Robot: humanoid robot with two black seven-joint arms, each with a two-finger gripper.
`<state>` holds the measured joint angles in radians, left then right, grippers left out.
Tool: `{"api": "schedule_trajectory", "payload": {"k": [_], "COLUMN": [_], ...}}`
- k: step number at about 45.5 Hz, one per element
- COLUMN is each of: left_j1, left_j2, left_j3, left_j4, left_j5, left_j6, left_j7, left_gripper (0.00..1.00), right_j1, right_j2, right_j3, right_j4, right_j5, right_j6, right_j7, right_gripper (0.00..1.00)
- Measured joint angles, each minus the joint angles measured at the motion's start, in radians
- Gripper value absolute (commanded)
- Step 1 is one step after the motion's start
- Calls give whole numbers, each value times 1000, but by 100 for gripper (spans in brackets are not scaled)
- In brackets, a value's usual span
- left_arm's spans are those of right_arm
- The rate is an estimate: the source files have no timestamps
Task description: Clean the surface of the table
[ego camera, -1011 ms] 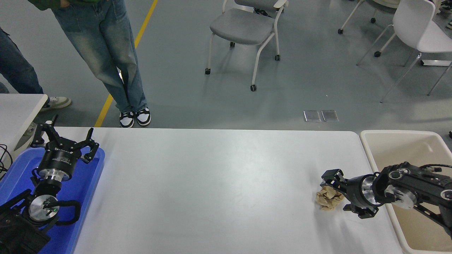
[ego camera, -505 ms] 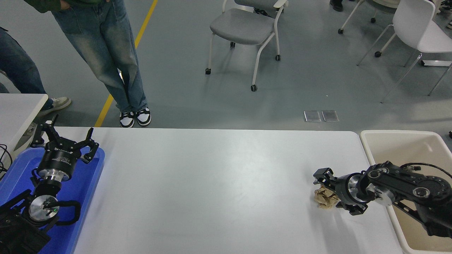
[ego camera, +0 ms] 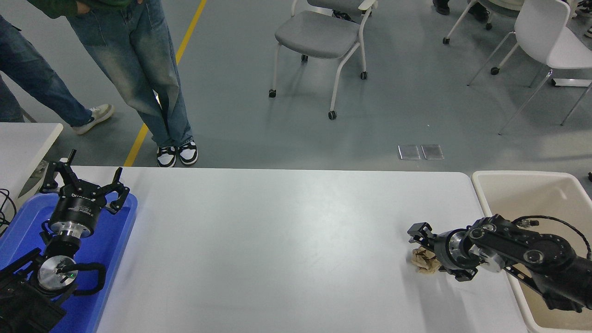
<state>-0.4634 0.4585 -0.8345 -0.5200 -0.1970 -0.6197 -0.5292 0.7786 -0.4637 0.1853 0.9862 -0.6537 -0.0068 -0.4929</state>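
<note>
The table surface (ego camera: 277,240) is a wide white top with rounded corners. Near its right end lies a crumpled ball of brown paper (ego camera: 423,262). My right gripper (ego camera: 431,253) reaches in low from the right, open, with one finger (ego camera: 417,229) behind the paper and the other partly hidden on its near side. Whether the fingers touch the paper I cannot tell. My left gripper (ego camera: 83,184) is parked open at the lower left, over a blue tray (ego camera: 115,240).
A beige bin (ego camera: 518,194) stands off the table's right end. A smaller white table (ego camera: 23,143) is at the left. Two people's legs (ego camera: 138,69) stand beyond the far left edge. Chairs (ego camera: 319,37) are on the floor farther back.
My right arm has moved left and lowered, bringing the open gripper further around the paper ball, which shifted slightly left. One person's foot at the far left stepped away. The left arm stayed put.
</note>
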Motion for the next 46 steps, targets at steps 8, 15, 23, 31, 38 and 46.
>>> {"api": "schedule_trajectory", "payload": {"k": [8,15,23,31,38,46], "left_j1": [0,0,0,0,0,0], "left_j2": [0,0,0,0,0,0], "left_j3": [0,0,0,0,0,0], "left_j4": [0,0,0,0,0,0], "left_j5": [0,0,0,-1,-1,0], "left_j6": [0,0,0,0,0,0], "left_j7": [0,0,0,0,0,0], "left_gripper": [100,100,100,100,100,100], "right_j1": [-1,-1,4,9,12,18], "right_j2": [6,8,9,-12,-50,-109], "right_j3": [0,0,1,10,18,22], "right_j4": [-3,-5,-3,21,60,117], "right_j5": [-32,-57,-75,-81,-83,-76], "right_j6": [0,2,6,25,36,42], "right_j7": [4,7,9,10,11,11], "right_gripper": [37,14,3,0,0,0]}}
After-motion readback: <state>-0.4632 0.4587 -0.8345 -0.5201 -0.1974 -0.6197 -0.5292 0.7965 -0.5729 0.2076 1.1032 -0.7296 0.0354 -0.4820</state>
